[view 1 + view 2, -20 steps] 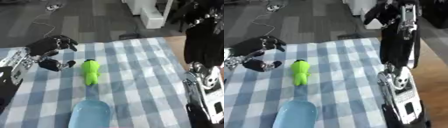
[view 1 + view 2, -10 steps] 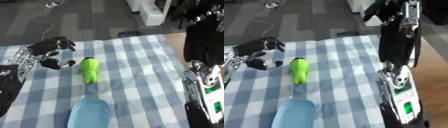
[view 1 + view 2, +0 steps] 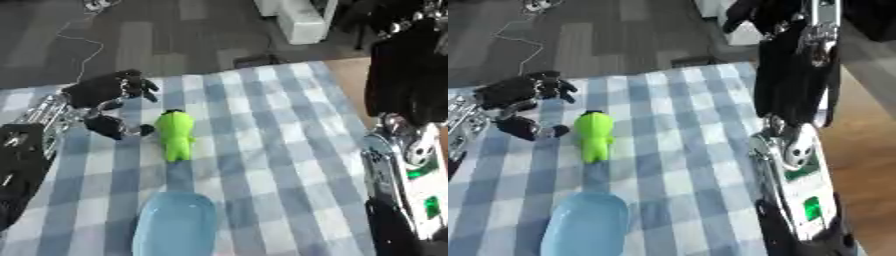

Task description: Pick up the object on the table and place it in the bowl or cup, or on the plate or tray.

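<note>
Near end of the light-blue dish (image 3: 175, 227) cut off by the bottom edge.

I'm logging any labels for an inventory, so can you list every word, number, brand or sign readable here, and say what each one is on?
No readable text anywhere.
Green toy: no lettering seen.
Light blue dish: plain.
Checked tablecloth: pattern only.
Right arm: green lit marks and a round dark spot, but nothing that reads as letters or numbers.
Left hand: black, unmarked.
</note>
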